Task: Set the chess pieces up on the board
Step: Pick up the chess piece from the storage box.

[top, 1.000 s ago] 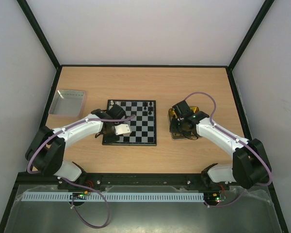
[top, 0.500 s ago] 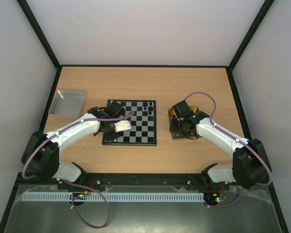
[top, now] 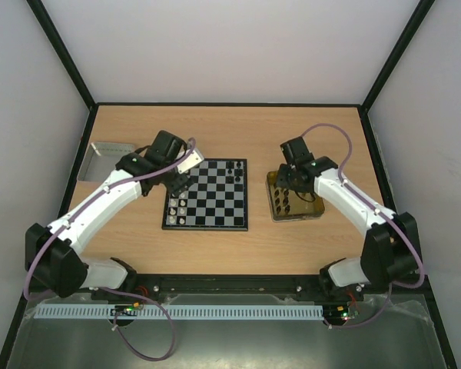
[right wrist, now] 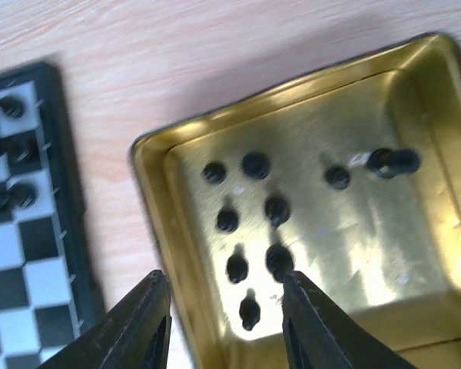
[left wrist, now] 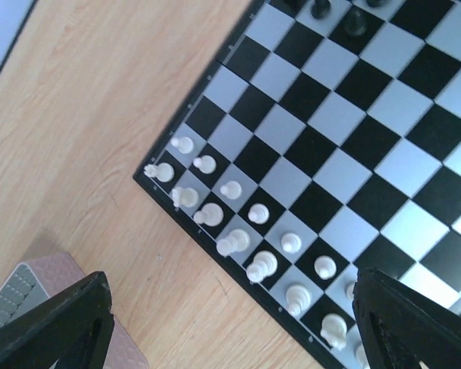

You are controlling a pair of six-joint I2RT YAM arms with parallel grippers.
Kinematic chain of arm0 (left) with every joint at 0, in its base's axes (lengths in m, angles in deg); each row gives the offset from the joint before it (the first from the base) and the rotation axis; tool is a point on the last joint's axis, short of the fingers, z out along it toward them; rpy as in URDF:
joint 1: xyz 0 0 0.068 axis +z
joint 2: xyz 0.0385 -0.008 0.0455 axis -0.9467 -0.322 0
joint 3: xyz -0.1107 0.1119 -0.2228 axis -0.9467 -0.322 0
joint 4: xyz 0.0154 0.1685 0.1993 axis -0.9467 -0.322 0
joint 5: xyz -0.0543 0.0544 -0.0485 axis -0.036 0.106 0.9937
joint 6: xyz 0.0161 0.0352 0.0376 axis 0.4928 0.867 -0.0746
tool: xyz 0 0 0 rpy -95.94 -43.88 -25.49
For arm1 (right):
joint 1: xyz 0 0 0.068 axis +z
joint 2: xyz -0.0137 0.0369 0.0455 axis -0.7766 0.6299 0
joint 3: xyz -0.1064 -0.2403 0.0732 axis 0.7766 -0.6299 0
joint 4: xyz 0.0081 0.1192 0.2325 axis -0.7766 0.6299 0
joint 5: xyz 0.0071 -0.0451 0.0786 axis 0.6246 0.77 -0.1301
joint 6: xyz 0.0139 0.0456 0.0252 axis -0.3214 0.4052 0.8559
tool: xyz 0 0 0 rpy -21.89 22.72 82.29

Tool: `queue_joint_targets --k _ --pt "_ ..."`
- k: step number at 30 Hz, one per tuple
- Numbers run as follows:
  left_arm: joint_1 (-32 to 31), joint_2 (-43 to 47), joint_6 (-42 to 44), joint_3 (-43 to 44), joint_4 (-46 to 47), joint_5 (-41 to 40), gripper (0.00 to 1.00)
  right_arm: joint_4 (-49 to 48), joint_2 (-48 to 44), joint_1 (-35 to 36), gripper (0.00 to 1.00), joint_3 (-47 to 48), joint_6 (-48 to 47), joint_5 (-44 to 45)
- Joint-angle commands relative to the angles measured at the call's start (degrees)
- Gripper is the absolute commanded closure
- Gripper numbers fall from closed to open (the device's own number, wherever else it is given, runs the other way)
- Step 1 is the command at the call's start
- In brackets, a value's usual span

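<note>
Left arm has lifted off the board, jaws wide.

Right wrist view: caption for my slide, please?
Right claw open above loose black chess pieces in the yellow tray, board edge at left.

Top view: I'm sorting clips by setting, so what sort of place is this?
Probably a robot lab test cell: wooden table boxed by white walls, left arm and right arm mounted at its near edge.

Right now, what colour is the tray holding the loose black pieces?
The tray is shiny yellow-gold, clearest in the right wrist view.
</note>
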Motion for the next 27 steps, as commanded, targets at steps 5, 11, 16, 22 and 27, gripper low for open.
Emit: queue_joint_targets --k 5,11,16,22,27 --pt "0.2 -0.3 -9.0 -5.6 16.4 -8.6 0.14 7.4 13.6 -5.0 0.59 11.4 -2.9 6.9" --pt "3.4 3.7 -9.7 -14.2 26.6 -7.2 0.14 7.2 20.2 -6.4 0.59 15.1 -2.9 7.4" --pt "8.0 6.2 -12.5 -17.8 32.9 -5.7 0.14 6.2 20.4 -7.0 0.6 15.0 -2.5 5.5" --pt "8.4 6.8 -13.2 -18.6 33.7 -5.0 0.14 5.1 19.0 -7.9 0.63 12.8 -1.6 5.8" --pt "8.4 6.6 -13.5 -19.0 33.2 -4.3 0.14 4.6 16.9 -11.1 0.64 9.6 -0.1 5.9"
